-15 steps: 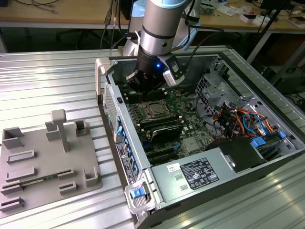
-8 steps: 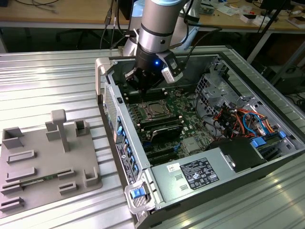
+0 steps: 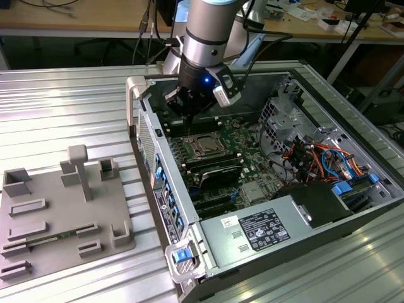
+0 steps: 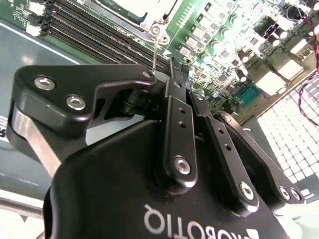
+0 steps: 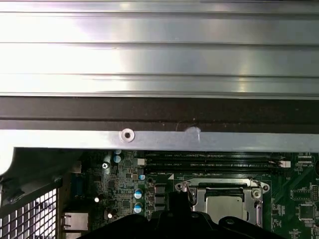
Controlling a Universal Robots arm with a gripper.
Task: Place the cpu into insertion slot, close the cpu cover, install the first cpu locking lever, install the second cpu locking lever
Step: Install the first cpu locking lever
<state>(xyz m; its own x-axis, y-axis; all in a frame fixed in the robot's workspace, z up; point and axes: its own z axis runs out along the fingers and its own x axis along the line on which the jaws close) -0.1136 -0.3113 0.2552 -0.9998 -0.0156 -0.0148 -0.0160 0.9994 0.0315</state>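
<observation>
Closest to us, the claw [image 4: 172, 67] stands pressed together, its tips at the thin lever [image 4: 156, 47]; whether it truly pinches that wire we cannot tell. We judge the lever stiff, springy and slick, best held near its free end, while the cpu [image 5: 224, 203] lies in the slot [image 3: 193, 144] under the lowered cover [image 5: 198, 199].

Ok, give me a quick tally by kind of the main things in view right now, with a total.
gripper: 1
computer case: 1
grey fixture plate: 1
cpu: 1
cpu cover: 1
Total: 5
</observation>
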